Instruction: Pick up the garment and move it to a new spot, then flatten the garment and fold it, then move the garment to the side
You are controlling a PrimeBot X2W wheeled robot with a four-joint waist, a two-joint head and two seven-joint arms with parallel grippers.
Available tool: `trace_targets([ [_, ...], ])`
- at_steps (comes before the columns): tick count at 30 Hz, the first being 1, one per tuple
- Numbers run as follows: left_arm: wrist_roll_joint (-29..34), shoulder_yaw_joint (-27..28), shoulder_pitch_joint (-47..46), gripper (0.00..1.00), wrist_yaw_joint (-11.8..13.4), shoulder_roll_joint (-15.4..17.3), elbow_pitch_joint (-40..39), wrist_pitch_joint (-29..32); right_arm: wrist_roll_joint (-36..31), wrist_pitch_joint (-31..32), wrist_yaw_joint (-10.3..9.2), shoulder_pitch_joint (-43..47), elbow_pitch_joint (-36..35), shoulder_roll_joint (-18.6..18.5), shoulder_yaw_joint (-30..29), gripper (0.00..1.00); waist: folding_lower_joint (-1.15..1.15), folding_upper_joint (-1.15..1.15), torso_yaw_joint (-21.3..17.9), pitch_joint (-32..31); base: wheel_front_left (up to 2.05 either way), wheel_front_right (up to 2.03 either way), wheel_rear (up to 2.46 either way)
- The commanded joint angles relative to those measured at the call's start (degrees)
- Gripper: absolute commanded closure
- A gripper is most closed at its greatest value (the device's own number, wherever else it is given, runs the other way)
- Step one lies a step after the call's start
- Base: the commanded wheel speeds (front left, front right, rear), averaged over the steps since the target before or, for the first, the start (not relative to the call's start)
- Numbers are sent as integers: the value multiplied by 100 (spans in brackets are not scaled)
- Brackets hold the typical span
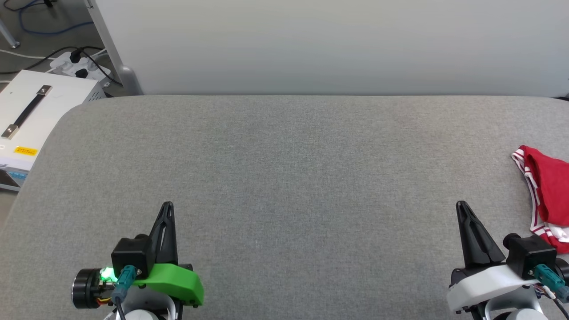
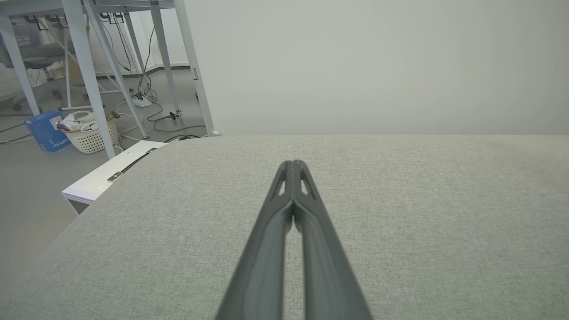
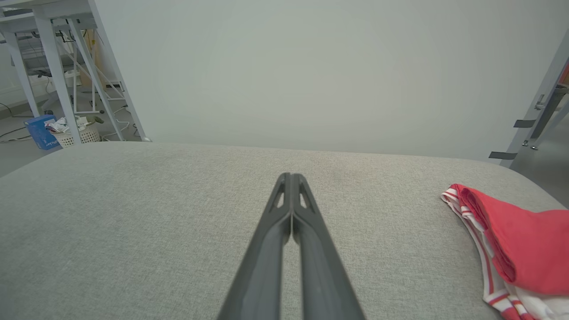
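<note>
The red garment [image 1: 550,191] lies folded at the right edge of the grey table [image 1: 284,178], its red-and-white striped trim showing and part of it cut off by the frame. In the right wrist view the garment [image 3: 515,244] sits to the right of my fingers. My right gripper [image 1: 462,205] is shut and empty, low at the front right, a short way left of the garment. My left gripper [image 1: 167,205] is shut and empty at the front left, far from the garment. The left gripper [image 2: 293,163] and the right gripper [image 3: 290,175] each hover over bare cloth.
A pale wall panel [image 1: 329,44] runs along the table's far edge. A white box with a black handle [image 1: 31,115] stands off the left corner, with cables and a power strip [image 1: 78,64] on the floor. Metal frame legs [image 2: 89,71] and a basket [image 2: 89,133] stand further left.
</note>
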Motion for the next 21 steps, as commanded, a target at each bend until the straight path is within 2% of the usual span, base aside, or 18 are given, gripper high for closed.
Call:
trace_targets([
  [1, 72, 22, 23, 100, -5, -41, -30, 37, -76, 44, -1, -71, -32, 14, 2, 100, 0, 0, -2, -2, 0, 0, 0],
  [21, 168, 73, 34, 100, -8, -80, -145, 267, -230, 275, -2, -106, -56, 49, 7, 100, 0, 0, -26, -26, 0, 0, 0],
])
